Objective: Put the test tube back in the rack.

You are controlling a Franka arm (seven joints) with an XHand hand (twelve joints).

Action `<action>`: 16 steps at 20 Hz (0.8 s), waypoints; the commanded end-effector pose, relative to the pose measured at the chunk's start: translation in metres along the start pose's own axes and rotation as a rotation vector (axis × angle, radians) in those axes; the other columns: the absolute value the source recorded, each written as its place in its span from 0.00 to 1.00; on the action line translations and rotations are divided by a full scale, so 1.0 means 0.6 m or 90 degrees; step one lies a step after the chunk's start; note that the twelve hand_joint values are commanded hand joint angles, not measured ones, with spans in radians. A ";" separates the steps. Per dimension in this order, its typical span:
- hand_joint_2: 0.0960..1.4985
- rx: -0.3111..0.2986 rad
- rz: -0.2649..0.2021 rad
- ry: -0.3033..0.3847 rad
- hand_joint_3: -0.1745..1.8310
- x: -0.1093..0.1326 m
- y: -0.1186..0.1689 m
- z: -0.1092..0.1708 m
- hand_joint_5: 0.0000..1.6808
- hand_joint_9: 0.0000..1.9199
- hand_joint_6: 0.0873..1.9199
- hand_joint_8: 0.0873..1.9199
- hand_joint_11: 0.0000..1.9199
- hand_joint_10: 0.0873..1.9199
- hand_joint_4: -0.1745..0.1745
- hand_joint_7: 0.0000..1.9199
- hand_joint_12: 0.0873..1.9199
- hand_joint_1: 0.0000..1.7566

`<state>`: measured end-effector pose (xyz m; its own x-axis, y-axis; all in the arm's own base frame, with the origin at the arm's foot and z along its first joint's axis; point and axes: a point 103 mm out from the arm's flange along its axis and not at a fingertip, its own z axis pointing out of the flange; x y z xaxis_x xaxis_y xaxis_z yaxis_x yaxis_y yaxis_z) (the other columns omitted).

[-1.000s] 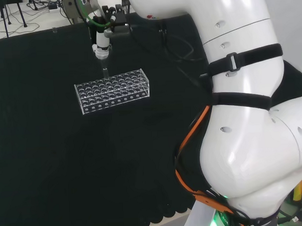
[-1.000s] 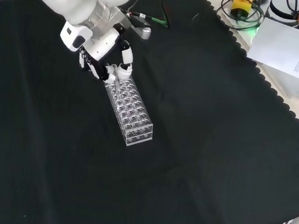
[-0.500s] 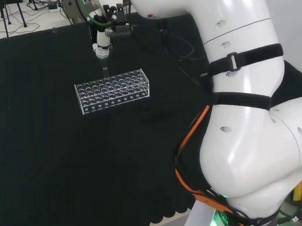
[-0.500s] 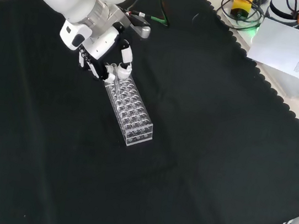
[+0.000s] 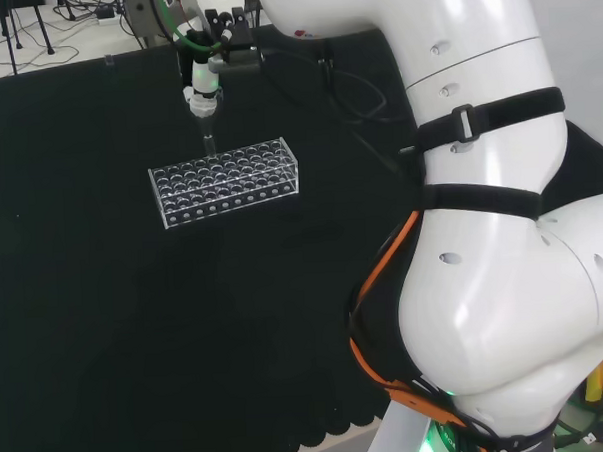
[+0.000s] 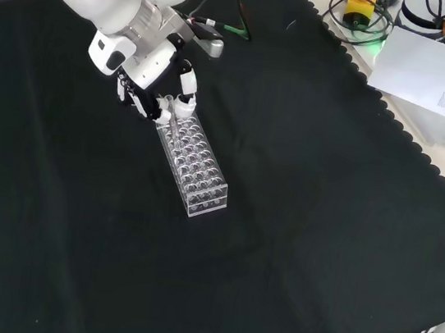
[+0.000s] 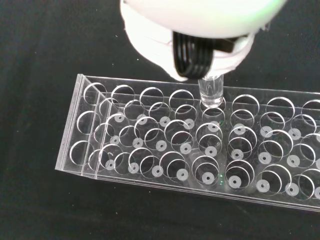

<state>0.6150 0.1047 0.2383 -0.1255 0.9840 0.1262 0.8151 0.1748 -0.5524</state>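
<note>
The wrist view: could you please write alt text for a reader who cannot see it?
The hand holds a clear test tube upright with its lower end at a hole in the edge row of a clear rack. The rack lies on black cloth, its other holes empty.

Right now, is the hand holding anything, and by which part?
Yes: the hand holds a clear test tube by its upper end, pinched in the fingertips; its lower end hangs over a hole in the rack.

A robotics lab, it seems: a desk (image 6: 297,227) draped in black cloth, a clear test-tube rack (image 6: 193,160) on it, loose cables (image 6: 363,21) at one o'clock in the front view, and tripod legs (image 5: 28,36) on the floor behind.
</note>
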 end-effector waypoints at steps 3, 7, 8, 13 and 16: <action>0.35 0.007 0.000 0.000 0.43 0.005 0.002 0.007 0.78 0.75 0.26 0.37 0.38 0.03 0.00 0.72 0.63 0.82; 0.35 0.007 -0.003 0.004 0.43 0.005 0.002 0.009 0.78 0.75 0.26 0.37 0.38 0.03 0.00 0.72 0.63 0.82; 0.35 0.007 -0.003 0.004 0.43 0.005 0.002 0.010 0.78 0.75 0.26 0.37 0.38 0.03 0.00 0.72 0.63 0.82; 0.35 0.009 -0.003 0.005 0.43 0.005 0.002 0.012 0.78 0.75 0.26 0.37 0.38 0.03 0.00 0.72 0.63 0.82; 0.35 0.011 -0.002 0.008 0.43 0.007 0.002 0.021 0.78 0.75 0.26 0.37 0.38 0.03 0.00 0.72 0.63 0.82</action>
<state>0.6120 0.1082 0.2324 -0.1249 0.9829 0.1352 0.8073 0.1799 -0.5621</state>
